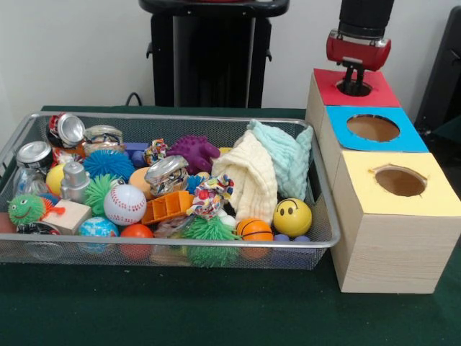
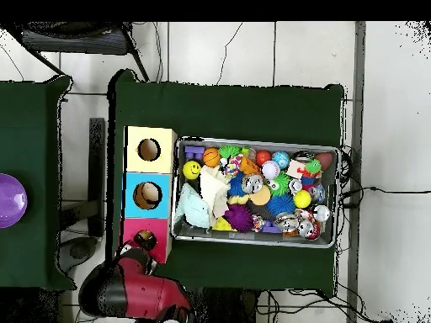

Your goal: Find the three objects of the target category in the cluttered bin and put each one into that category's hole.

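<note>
The wire mesh bin [image 1: 325, 216] lies on the green table, full of mixed toys; it also shows in the overhead view [image 2: 252, 141]. My gripper [image 1: 354, 86] hangs straight down over the red-bordered hole [image 1: 367, 90] of the farthest wooden box, with its tip at the opening. In the overhead view the gripper [image 2: 144, 240] covers that hole [image 2: 151, 235]. I see nothing held in it. No orange striped, tan-brown or yellow duck plush shows clearly in the bin.
The blue-bordered hole [image 1: 372, 128] and the yellow-bordered hole [image 1: 400, 182] lie nearer the camera in the same row of boxes. In the bin lie two folded cloths [image 1: 252, 173], a baseball [image 1: 124, 205], a smiley ball [image 1: 292, 216], spiky pom balls [image 1: 209, 241] and cans [image 1: 66, 130].
</note>
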Motion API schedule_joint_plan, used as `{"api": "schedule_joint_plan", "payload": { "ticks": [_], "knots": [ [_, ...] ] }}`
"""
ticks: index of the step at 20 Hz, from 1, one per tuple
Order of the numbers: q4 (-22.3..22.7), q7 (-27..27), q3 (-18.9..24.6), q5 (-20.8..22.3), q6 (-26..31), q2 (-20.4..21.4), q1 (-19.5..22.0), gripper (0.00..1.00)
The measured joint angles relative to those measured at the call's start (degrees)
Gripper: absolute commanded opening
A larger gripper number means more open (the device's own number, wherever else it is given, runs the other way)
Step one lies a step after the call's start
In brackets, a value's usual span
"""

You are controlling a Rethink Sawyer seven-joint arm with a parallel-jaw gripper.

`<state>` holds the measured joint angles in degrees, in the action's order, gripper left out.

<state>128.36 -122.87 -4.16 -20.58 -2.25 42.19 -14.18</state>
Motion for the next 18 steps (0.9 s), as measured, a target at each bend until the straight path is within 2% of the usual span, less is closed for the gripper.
{"api": "schedule_joint_plan", "payload": {
  "ticks": [3, 6, 18],
  "knots": [
    [0.01, 0.0, -0.02, -0.16, 4.37, 2.74, -0.02, 0.0],
    [0.03, 0.0, -0.02, -0.15, 6.39, 4.79, 0.06, 0.0],
    [-0.51, 0.0, -0.79, -0.13, 8.92, 9.13, 1.48, 0.0]
  ]
}}
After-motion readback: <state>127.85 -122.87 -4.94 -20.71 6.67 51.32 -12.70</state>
